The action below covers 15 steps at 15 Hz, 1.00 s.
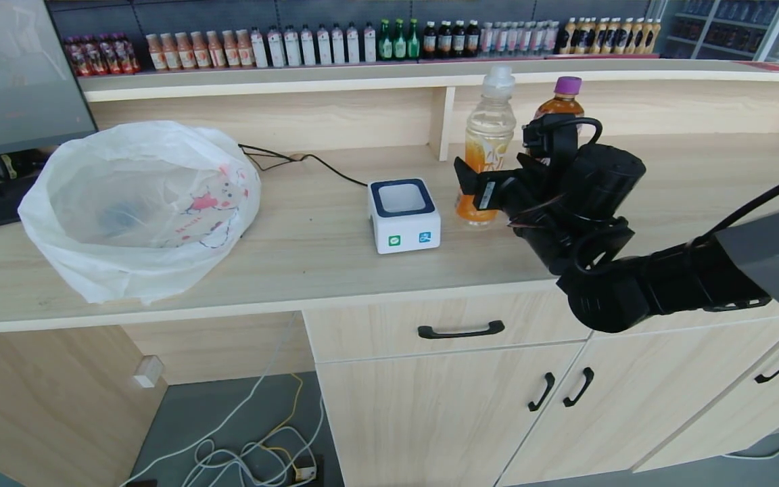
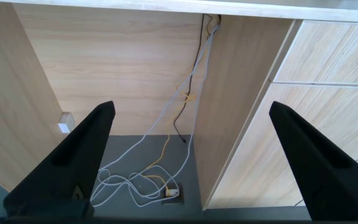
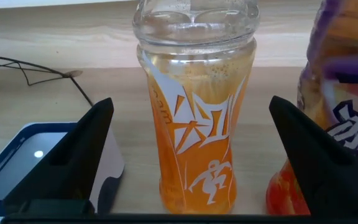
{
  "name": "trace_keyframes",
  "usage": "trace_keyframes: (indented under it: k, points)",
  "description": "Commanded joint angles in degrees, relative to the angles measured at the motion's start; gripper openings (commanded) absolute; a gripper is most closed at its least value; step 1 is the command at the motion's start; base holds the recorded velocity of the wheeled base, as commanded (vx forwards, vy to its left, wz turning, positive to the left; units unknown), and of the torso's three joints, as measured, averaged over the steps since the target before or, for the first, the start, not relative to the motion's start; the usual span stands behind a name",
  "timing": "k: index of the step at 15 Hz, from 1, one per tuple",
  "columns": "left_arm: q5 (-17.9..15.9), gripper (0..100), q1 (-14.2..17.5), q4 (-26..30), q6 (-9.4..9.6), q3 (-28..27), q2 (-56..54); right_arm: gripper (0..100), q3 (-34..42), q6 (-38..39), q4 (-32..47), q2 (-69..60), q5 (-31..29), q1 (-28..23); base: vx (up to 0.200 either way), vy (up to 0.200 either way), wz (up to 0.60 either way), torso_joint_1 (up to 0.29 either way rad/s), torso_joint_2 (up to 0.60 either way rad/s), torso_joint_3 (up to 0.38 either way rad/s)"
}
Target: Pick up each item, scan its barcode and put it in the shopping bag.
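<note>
- A bundle of white and yellow cables point(image 1: 247, 453) lies on the grey floor, in the open niche under the counter.
- The left gripper point(image 2: 190, 106) hangs low in front of this niche, below the counter edge. Its two black fingers point(image 2: 79, 162) stand wide apart and there is nothing between them.
- Beside the niche is the light wooden cabinet front point(image 1: 430, 406), with a drawer and doors that have black handles.
- The light wooden counter point(image 1: 308, 237) carries all the items of the task.
- The white, thin plastic shopping bag point(image 1: 143, 203) stands on the left part of the counter. Its mouth is open upward, and something bluish shows faintly through the plastic; I cannot tell what it is.
- The small white cube-shaped barcode scanner with a dark blue frame around its top window point(image 1: 404, 215) sits near the middle of the counter, well apart from the bag. A black cable runs from behind it toward the bag.
- The right gripper point(image 3: 189, 106) is over the counter, just right of the scanner, with its fingers spread open and gripping nothing.
- The clear plastic bottle of orange drink with a white cap point(image 1: 487, 145) stands upright just behind this gripper. In the right wrist view it appears between the two fingers, with a free gap on each side.
- The amber drink bottle with a purple cap point(image 1: 567, 95) stands upright just beside the orange one, on its right.
- A long row of small bottles point(image 1: 362, 42) lines the raised shelf at the back.
</note>
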<state>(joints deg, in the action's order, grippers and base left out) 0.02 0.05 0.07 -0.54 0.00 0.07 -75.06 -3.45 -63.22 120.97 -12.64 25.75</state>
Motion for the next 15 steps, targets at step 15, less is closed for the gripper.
trace_keyframes:
  k: [15]
  points:
    - [0.0,100,0.0,-0.1,-0.08,0.0,0.0,100,-14.4,0.0,9.7,5.9,1.0,-0.5,0.000,0.000,0.00,0.000,0.00,0.000]
